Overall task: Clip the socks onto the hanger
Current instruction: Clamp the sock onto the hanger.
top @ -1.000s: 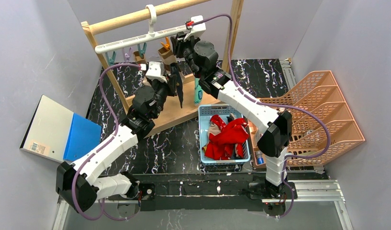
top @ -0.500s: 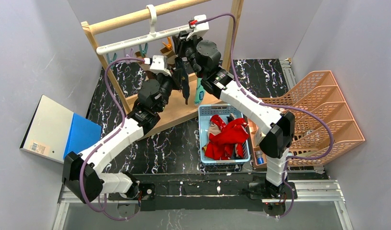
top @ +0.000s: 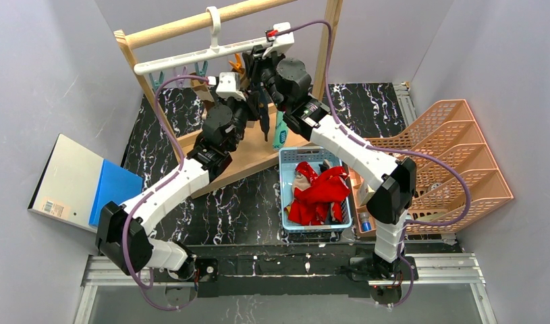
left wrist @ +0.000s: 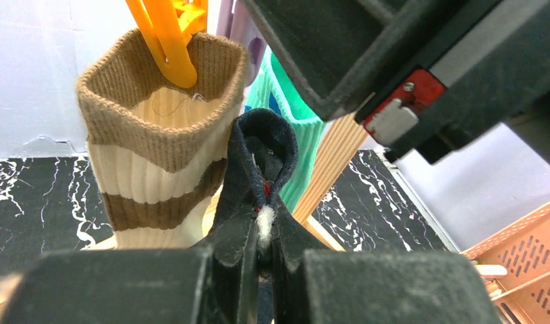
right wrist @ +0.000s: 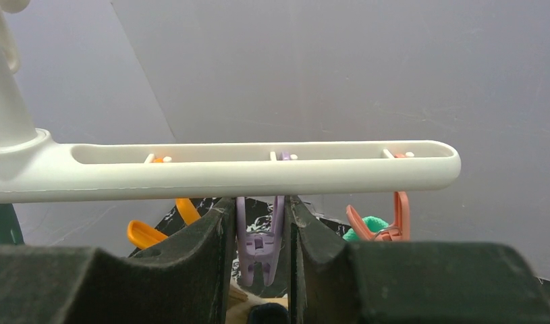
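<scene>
Pinching the navy sock upright, left pincer sits beneath right pincer squeezing purple clip.

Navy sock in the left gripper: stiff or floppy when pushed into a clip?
Probably floppy: the navy sock folds over above the left gripper, tail dangling. Fuzzy knit, so unlikely to slip. May buckle against the purple clip.

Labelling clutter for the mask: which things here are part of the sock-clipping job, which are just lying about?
Job: hanger, purple clip in right gripper, navy sock in left gripper, banded sock, teal sock, basket of red socks.
Lying about: peach file tray, blue-and-white box.
</scene>
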### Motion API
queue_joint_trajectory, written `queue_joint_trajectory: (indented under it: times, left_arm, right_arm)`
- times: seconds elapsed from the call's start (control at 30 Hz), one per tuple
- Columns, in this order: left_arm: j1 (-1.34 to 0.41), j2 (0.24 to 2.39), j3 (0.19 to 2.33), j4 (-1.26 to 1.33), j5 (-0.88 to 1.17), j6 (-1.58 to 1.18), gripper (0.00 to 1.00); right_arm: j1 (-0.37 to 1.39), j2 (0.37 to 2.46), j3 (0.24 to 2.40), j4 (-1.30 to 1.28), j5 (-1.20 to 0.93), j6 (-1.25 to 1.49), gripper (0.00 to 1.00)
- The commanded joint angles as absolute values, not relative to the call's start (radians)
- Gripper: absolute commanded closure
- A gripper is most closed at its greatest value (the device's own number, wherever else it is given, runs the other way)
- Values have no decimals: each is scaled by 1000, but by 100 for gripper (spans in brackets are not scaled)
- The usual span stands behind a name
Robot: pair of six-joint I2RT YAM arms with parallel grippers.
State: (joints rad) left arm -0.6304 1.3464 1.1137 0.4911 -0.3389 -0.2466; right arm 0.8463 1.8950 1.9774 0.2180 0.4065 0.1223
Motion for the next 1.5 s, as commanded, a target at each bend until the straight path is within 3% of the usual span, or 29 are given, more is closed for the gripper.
queue_joint_trajectory:
  times: [0.0, 0.63, 1.47]
  left_arm:
    - [-626, 1349, 1168, 533, -388, -246, 100]
    - [-639, 1228, 1065, 531, -154, -382, 100]
    - [-645, 1368, 1188, 473, -375, -294, 100]
  right_arm:
    - [844, 1823, 1967, 257, 427, 117, 99]
    - [845, 1830, 1978, 276, 403, 131, 99]
    - [845, 1814, 1971, 256, 389, 137, 99]
